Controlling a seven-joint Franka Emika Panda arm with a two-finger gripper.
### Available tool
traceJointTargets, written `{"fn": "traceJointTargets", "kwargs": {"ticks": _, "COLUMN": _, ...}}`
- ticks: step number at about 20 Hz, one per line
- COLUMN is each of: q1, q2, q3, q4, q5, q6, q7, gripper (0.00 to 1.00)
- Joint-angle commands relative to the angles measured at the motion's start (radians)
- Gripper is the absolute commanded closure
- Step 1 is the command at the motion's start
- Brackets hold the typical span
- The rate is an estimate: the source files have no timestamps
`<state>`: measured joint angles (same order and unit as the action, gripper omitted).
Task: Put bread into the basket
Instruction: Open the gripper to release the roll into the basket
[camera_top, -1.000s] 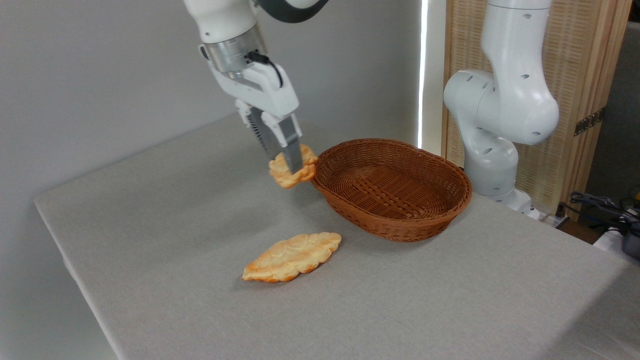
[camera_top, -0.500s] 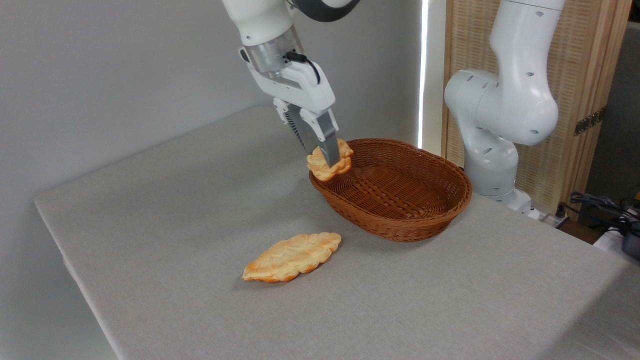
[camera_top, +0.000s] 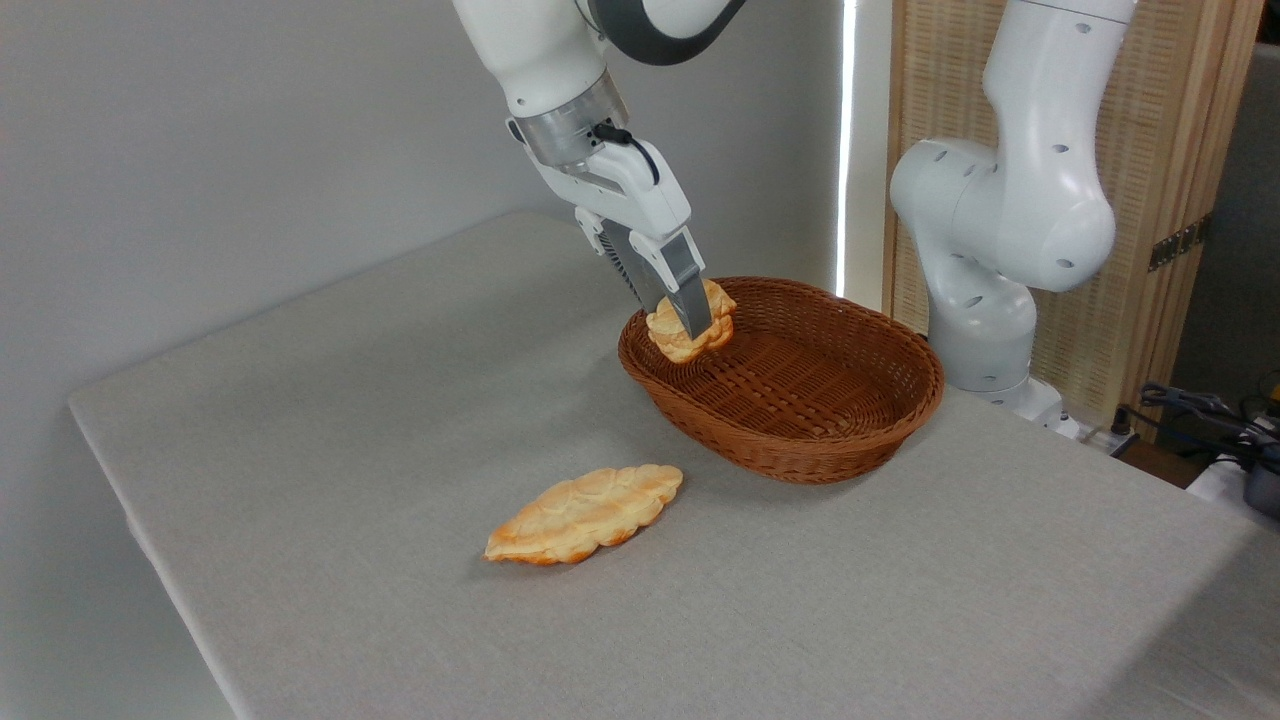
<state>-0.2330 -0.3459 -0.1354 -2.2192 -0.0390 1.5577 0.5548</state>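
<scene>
1. Grey cloth covered the table (camera_top: 350, 420), which ran from a plain pale wall at the back toward the near edge of the view.
2. Behind the table's far right corner stood a slatted wooden screen (camera_top: 1160, 150), and some dark cables (camera_top: 1200, 410) lay at the right edge.
3. An oval brown wicker basket (camera_top: 800, 450) sat on the cloth, at about 2 o'clock from the table's middle.
4. The white robot arm (camera_top: 1000, 200) rose from its base just behind the basket, at the basket's 2 o'clock, and arched over to come down from the top of the view.
5. The gripper (camera_top: 695, 325) pointed down and to the right, its two fingers closed on the bread (camera_top: 690, 340), a small golden-orange roll.
6. That roll hung in the air inside the basket's rim at roughly its 10 o'clock side, above the woven floor and clear of it as far as could be told.
7. A longer, flat braided loaf (camera_top: 585, 513) lay on the cloth at the basket's 7 o'clock, apart from it and untouched by the gripper.
</scene>
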Motion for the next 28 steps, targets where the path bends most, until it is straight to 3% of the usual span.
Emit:
{"fn": "traceJointTargets", "kwargs": {"ticks": 1, "q1": -0.017, "q2": -0.001, "q3": 0.002, "q4": -0.005, "q5": -0.009, "q6": -0.021, "q7": 0.017, "gripper": 0.0}}
{"fn": "traceJointTargets", "kwargs": {"ticks": 15, "q1": -0.019, "q2": 0.018, "q3": 0.002, "q4": 0.001, "q5": -0.007, "q6": -0.005, "q7": 0.019, "gripper": 0.0}}
{"fn": "traceJointTargets", "kwargs": {"ticks": 22, "q1": 0.007, "q2": 0.056, "q3": 0.022, "q4": 0.099, "q5": -0.002, "q6": 0.128, "q7": 0.017, "gripper": 0.0}}
{"fn": "traceJointTargets", "kwargs": {"ticks": 28, "q1": 0.017, "q2": 0.131, "q3": 0.1, "q4": 0.226, "q5": -0.004, "q6": 0.225, "q7": 0.014, "gripper": 0.0}}
